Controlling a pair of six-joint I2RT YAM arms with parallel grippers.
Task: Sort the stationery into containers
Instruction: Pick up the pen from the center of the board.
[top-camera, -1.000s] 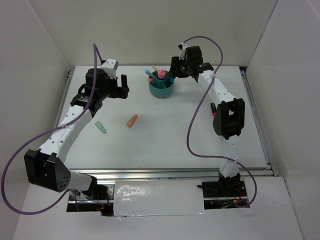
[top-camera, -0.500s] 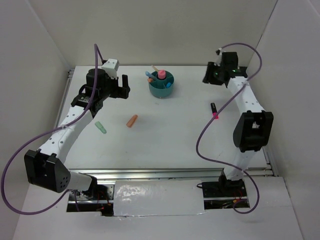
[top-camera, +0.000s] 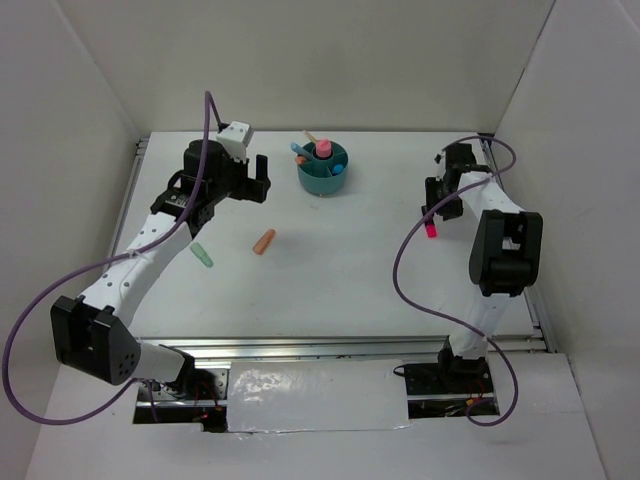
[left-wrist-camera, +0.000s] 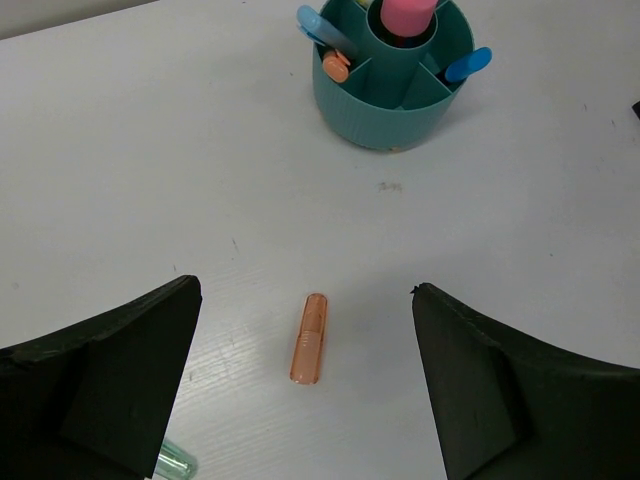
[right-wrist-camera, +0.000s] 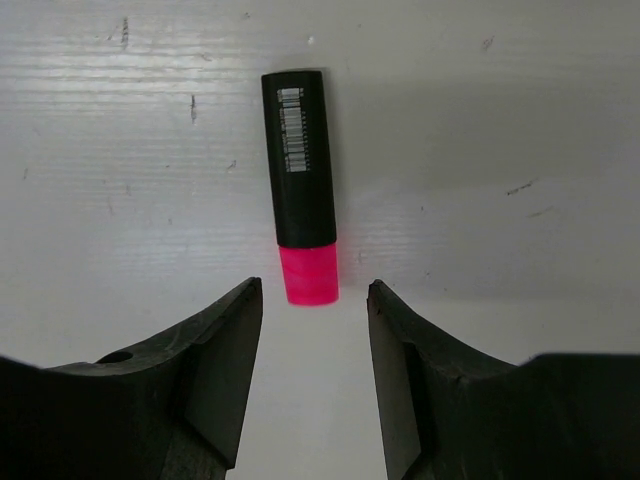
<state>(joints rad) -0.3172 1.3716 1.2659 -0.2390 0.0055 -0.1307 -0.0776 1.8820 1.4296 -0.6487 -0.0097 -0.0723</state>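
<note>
arms (top-camera: 150, 232): white, black joints | cables (top-camera: 396, 268): purple | left hand (left-wrist-camera: 305, 295): black, seemingly plastic

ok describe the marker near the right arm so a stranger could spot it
Go to the right side of the white table, where the right arm reaches down. Lying flat at its jaws is a stubby marker: the only one with a black barcoded body and a hot pink end.

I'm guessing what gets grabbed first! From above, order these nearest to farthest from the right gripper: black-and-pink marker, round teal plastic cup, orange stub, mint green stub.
Counting from the right gripper in the top view:
1. black-and-pink marker, at its fingertips, right side.
2. round teal plastic cup, far middle.
3. orange stub, centre-left.
4. mint green stub, farthest left.
</note>
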